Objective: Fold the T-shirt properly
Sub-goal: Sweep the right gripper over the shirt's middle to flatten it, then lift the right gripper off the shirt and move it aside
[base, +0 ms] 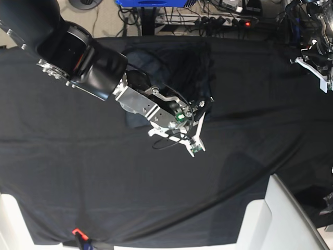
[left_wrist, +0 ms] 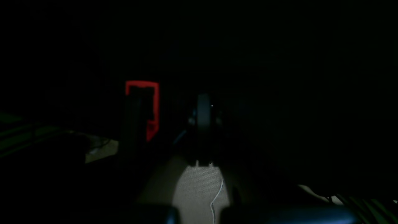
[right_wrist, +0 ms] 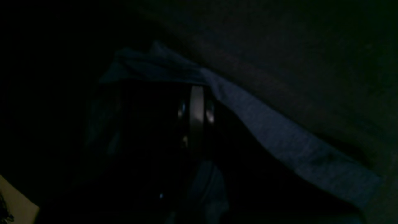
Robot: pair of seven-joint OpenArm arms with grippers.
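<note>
The T-shirt [base: 169, 67] lies as a dark slate-grey folded shape at the back middle of the black table cloth [base: 78, 172]. My right gripper [base: 207, 104] reaches to the shirt's right front corner. In the right wrist view its fingers [right_wrist: 196, 93] are pressed together at a lifted blue-grey edge of the T-shirt [right_wrist: 273, 130], which drapes down to the right. My left gripper [left_wrist: 203, 102] is shut with nothing in it. It sits over the table's far right side, and its arm [base: 315, 62] shows there in the base view.
White moulded parts [base: 276, 219] rise at the front right and front left edges. A small red clip [base: 77, 232] sits at the front edge. Cables and a power strip [base: 223, 21] lie behind the table. The left wrist view shows a red frame [left_wrist: 143, 105] and beige floor [left_wrist: 196, 186].
</note>
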